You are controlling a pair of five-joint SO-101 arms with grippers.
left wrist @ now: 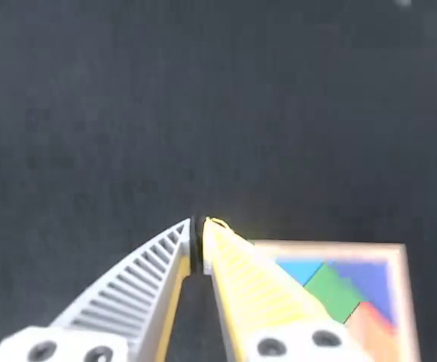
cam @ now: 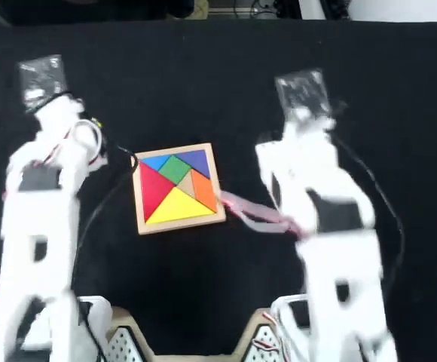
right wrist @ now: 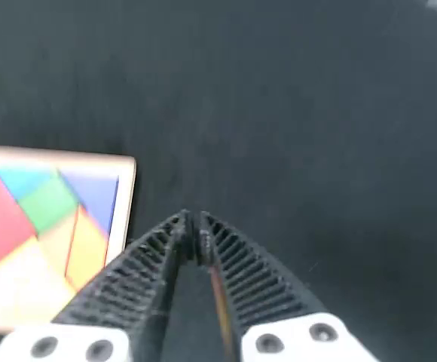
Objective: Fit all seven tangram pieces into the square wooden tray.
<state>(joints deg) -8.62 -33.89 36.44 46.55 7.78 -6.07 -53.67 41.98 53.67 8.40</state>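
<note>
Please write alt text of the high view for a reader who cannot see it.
A square wooden tray lies in the middle of a black table, filled with coloured tangram pieces. The white left arm and right arm stand beside it; the right claw is well away from the tray's rim.

— What kind of place are you in?
— You're in a robot lab, it seems. Your surface is covered in black cloth. Two white robot arms, the left arm and the right arm, stand side by side on it, and wires loop out of them.
</note>
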